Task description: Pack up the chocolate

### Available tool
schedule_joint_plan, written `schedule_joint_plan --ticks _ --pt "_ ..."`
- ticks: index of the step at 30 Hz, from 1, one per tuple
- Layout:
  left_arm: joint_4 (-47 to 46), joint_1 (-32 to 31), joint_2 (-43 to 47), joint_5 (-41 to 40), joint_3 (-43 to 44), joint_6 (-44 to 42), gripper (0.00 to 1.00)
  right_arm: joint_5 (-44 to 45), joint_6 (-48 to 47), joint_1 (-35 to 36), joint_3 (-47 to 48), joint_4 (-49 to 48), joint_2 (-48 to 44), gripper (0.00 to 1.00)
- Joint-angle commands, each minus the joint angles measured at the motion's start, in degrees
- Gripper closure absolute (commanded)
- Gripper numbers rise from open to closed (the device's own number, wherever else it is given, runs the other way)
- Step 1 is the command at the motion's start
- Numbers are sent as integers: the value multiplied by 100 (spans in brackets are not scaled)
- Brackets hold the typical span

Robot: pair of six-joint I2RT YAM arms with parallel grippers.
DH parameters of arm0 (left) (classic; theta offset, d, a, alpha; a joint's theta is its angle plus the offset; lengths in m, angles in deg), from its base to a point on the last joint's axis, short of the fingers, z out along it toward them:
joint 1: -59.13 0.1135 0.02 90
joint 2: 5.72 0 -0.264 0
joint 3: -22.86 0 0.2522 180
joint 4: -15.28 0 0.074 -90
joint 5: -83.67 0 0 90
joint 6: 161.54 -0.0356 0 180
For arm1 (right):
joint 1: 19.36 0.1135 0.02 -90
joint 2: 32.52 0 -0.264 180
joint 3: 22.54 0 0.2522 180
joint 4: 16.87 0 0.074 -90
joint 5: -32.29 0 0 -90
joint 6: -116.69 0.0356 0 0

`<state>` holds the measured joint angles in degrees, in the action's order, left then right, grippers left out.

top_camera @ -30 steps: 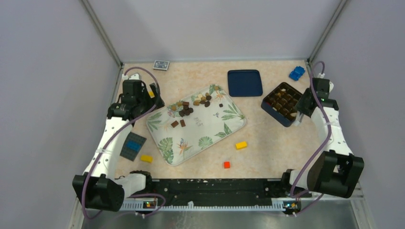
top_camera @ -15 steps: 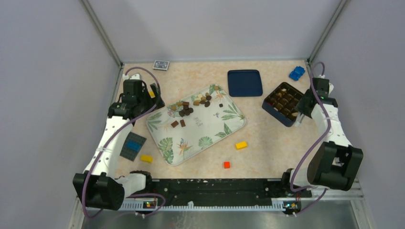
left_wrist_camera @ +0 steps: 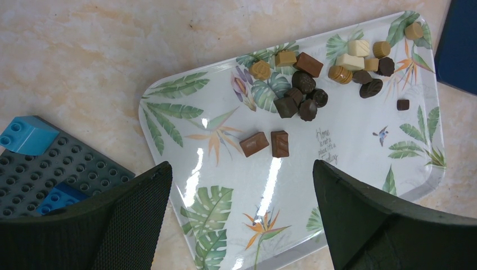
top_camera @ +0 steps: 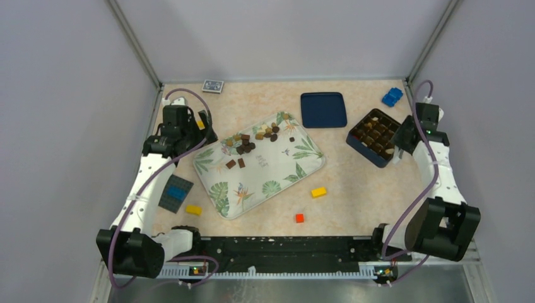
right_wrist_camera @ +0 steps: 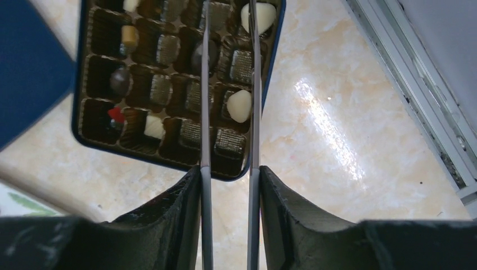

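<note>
The chocolate [top_camera: 252, 139] lies as several small brown, tan and cream pieces on the far part of a leaf-print tray [top_camera: 277, 177]; it also shows in the left wrist view [left_wrist_camera: 304, 93]. More pieces sit in a dark blue compartment box [top_camera: 375, 136], seen close in the right wrist view [right_wrist_camera: 163, 84]. My left gripper [left_wrist_camera: 241, 165] is open and empty above the tray's [left_wrist_camera: 349, 163] left end [top_camera: 205, 129]. My right gripper [right_wrist_camera: 228, 169] is shut on grey tweezers [right_wrist_camera: 205, 112], whose blades reach over the box with nothing between them. In the top view it [top_camera: 400, 142] is at the box's right side.
The box's blue lid [top_camera: 323, 109] lies left of the box. A blue brick [top_camera: 392, 96] is at the far right. A yellow brick [top_camera: 318, 192], a red brick [top_camera: 299, 218], another yellow brick [top_camera: 193, 209] and a grey baseplate [top_camera: 175, 192] lie near the tray. A card deck [top_camera: 213, 86] is at the back.
My right arm has shifted slightly toward the far right, carrying the tweezers along the box's right side. The left arm has not moved.
</note>
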<state>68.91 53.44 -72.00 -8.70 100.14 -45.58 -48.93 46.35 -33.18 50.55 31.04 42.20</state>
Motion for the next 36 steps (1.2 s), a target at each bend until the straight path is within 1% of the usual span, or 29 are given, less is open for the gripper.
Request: schedule_joint_plan --ticks 1,4,6,7,8,11,13,16,18,21,24,29,33,36 --pt "-217 33 15 9 169 -51 1 -365 121 -20 306 -181 -721 64" --pt "-224 33 19 0 172 -32 1 -415 123 520 455 -82 -984 74" --pt "-238 33 15 23 169 0 1 -637 136 1126 405 -197 -1090 79" --pt "-250 33 11 45 161 11 1 -809 174 1516 321 -328 -1117 81" --pt "-255 33 3 72 158 26 1 -922 229 2052 198 -477 -1124 82" --pt "-253 33 -5 105 153 49 1 -927 322 3249 -15 -900 -967 82" --pt "-243 33 9 93 147 50 1 -896 313 3891 -1 -1089 -690 80" --pt "-207 33 36 65 131 41 1 -673 146 4684 279 -1151 -40 79" --pt "-186 33 49 47 128 41 1 -469 -105 5117 585 -998 438 78" --pt "-157 33 95 9 112 33 1 -155 -429 5481 1112 -651 1082 77" --pt "-147 33 129 -2 91 32 1 -2 -563 5632 1304 -659 1427 73" --pt "-135 33 124 -26 106 41 1 78 -666 5671 1458 -760 1735 65" --pt "-121 33 119 -27 139 41 1 114 -718 5717 1502 -885 1886 64" --pt "-113 33 127 -35 153 49 1 168 -755 5748 1533 -943 2004 61"
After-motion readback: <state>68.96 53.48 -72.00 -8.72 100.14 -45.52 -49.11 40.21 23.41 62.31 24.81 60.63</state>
